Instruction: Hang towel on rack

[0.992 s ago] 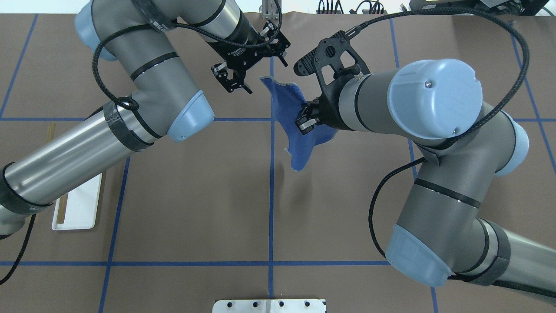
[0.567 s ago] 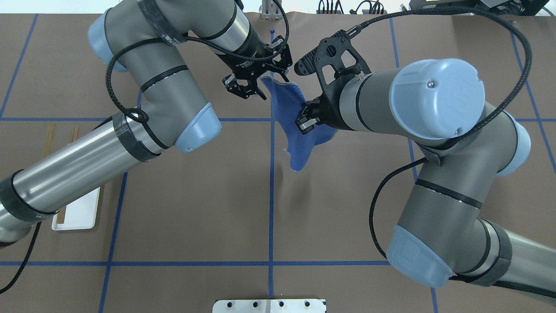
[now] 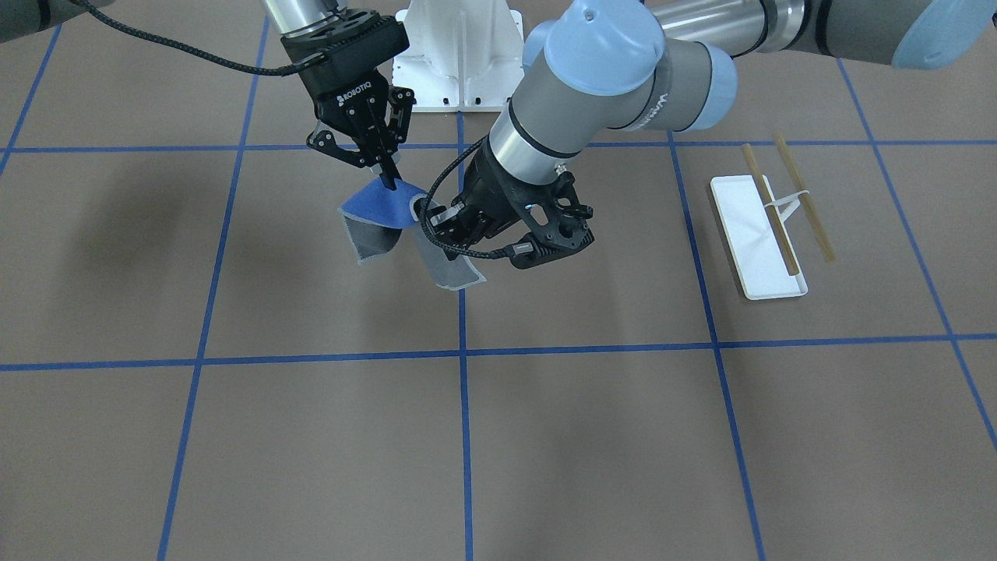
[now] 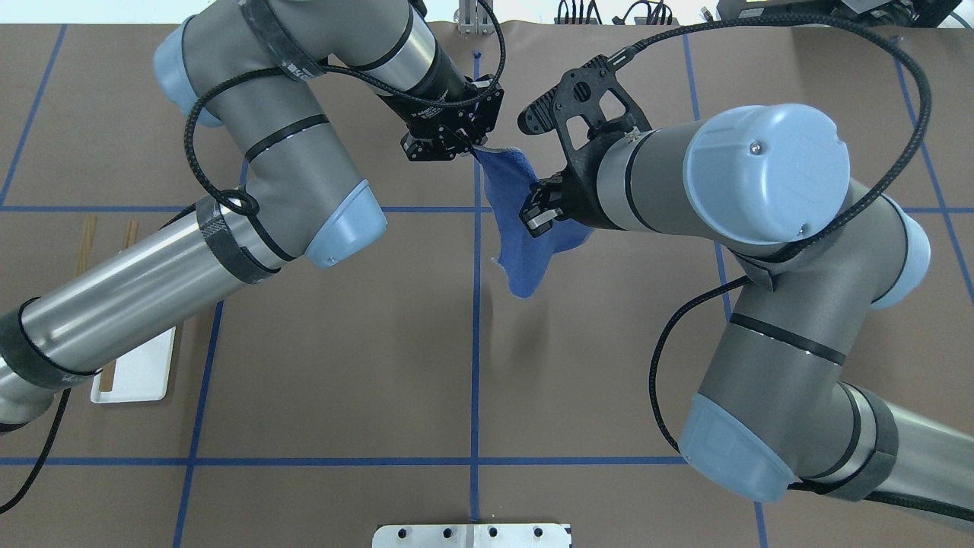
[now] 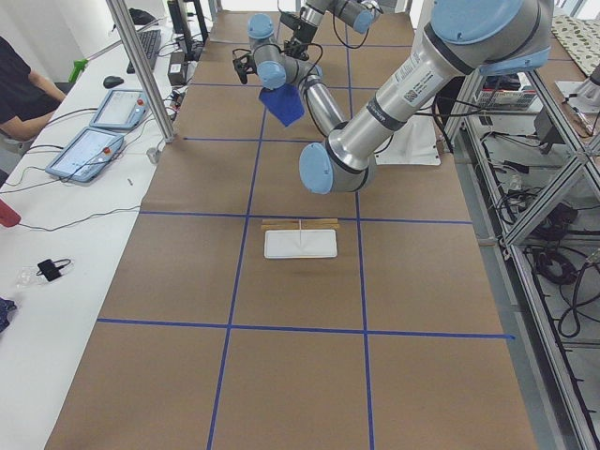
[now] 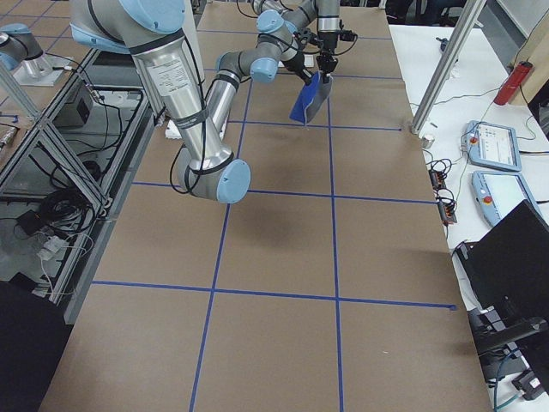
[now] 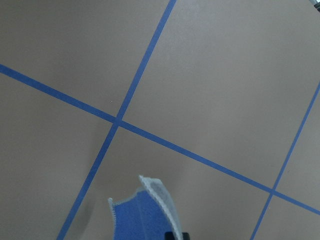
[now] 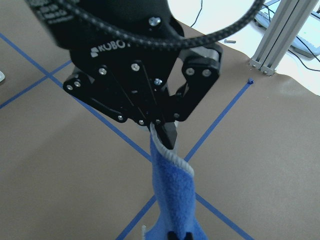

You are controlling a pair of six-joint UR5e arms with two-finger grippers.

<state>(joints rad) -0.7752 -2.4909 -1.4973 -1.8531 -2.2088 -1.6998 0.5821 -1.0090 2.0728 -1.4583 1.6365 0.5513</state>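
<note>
The left tool is holding its fingers pressed tight together on the far corner of the towel, pinching right on the pale stitched edge, which the right wrist view is showing head-on. The right tool is also clamping narrow on the cloth, gripping a bunched fold nearer the middle, so both tools are holding the towel at once and are sitting just beside each other. Below them the towel is hanging in loose folds, apparently clear of the desk and casting a soft shadow on it. Its bright blue side is facing the overhead camera, while the front-facing view is catching the grey side on two drooping flaps. The cloth is hanging over the centre line of blue tape, in the half of the desk away from the robot. The rack is standing on the desk well apart from the towel, out on the left arm's side, with its flat white tray lying on the brown surface and its two brown rods running parallel, one over the tray and one just past its long edge. In the overhead view the left arm is covering most of it. The white bolted pedestal is sitting at the robot's edge of the desk.
</note>
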